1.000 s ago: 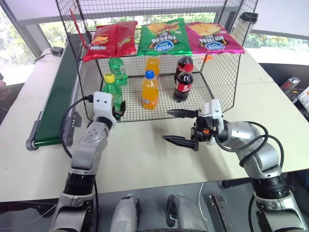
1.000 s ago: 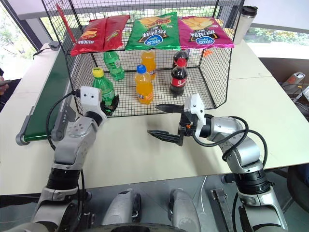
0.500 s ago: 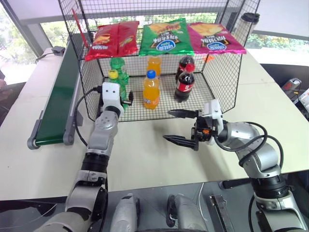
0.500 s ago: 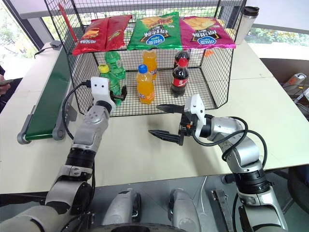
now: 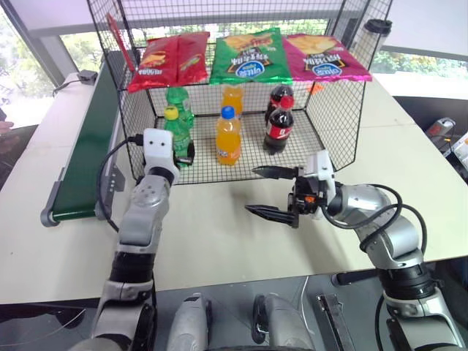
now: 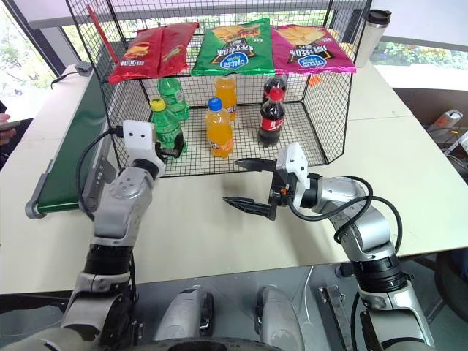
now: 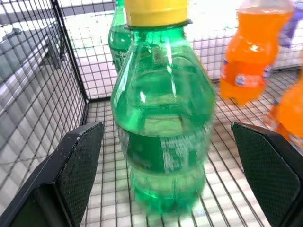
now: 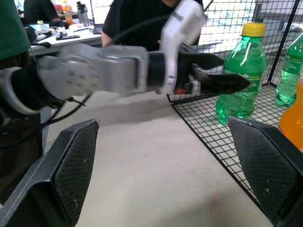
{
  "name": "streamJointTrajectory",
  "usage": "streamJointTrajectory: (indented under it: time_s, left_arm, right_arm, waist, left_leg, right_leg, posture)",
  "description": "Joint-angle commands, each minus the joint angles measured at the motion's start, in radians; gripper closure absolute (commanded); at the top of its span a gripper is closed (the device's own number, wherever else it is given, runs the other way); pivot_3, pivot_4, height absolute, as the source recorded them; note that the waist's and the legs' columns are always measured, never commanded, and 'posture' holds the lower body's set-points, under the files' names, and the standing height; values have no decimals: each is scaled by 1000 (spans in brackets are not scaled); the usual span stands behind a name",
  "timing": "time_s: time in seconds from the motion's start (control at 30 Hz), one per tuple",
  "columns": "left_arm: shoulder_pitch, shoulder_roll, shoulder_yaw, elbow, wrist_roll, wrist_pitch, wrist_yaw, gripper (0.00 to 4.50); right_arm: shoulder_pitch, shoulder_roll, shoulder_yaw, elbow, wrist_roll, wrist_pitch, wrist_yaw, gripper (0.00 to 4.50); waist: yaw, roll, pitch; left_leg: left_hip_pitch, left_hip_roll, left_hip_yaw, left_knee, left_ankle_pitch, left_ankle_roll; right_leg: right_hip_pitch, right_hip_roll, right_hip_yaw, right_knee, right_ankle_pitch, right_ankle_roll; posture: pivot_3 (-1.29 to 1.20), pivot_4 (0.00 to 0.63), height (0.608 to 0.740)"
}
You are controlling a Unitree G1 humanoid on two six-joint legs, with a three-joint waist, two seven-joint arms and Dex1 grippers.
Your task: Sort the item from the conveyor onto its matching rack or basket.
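The item, a green bottle [image 5: 176,133] with a yellow cap, stands upright on the mesh floor at the front left of the black wire cage [image 5: 337,117]. My left gripper [image 5: 183,154] is open at the cage's front edge. Its fingers [image 7: 75,165] stand wide on either side of the bottle [image 7: 163,132] without touching it. My right gripper [image 5: 270,192] hangs open over the table in front of the cage, pointing left, with nothing in it. The conveyor [image 5: 85,150] runs along the table's left side with nothing showing on it.
Inside the cage stand a smaller green bottle [image 5: 178,101], two orange bottles [image 5: 227,137] and two cola bottles [image 5: 278,129]. Chip bags [image 5: 249,55] lie on the top shelf. A steel tumbler [image 5: 370,38] stands behind on the right. People sit beyond the table [image 8: 137,19].
My left gripper moved the green bottle slightly farther into the cage, opened and let it go, then drew back a little. The right arm has kept still.
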Motion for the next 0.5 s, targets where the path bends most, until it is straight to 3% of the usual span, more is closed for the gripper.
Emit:
streamJointTrajectory:
  time_s: [0.03,0.27,0.5]
  left_arm:
    - [112,38,-14,-255,-3,111,-30,26]
    - [347,56,-12,-507,4,222,-37,26]
    - [463,58,23,-546,4,225,-48,26]
  right_arm:
    - [7,15,-9,9,2,-16,-9,0]
    - [59,14,-7,60,-33,-42,-10,0]
    - [57,-3,-30,113,-60,-60,-15,0]
  waist:
    - [-1,0,0]
    - [3,0,0]
    - [4,1,0]
  left_leg:
    - [0,0,0,0,0,0]
    - [1,0,0,0,0,0]
    - [2,0,-1,0,0,0]
  right_leg:
    - [0,0,0,0,0,0]
    - [0,-1,1,-1,-2,-4]
    - [0,0,2,0,-2,-5]
  posture:
    - [0,150,740]
    - [0,150,740]
    - [0,150,740]
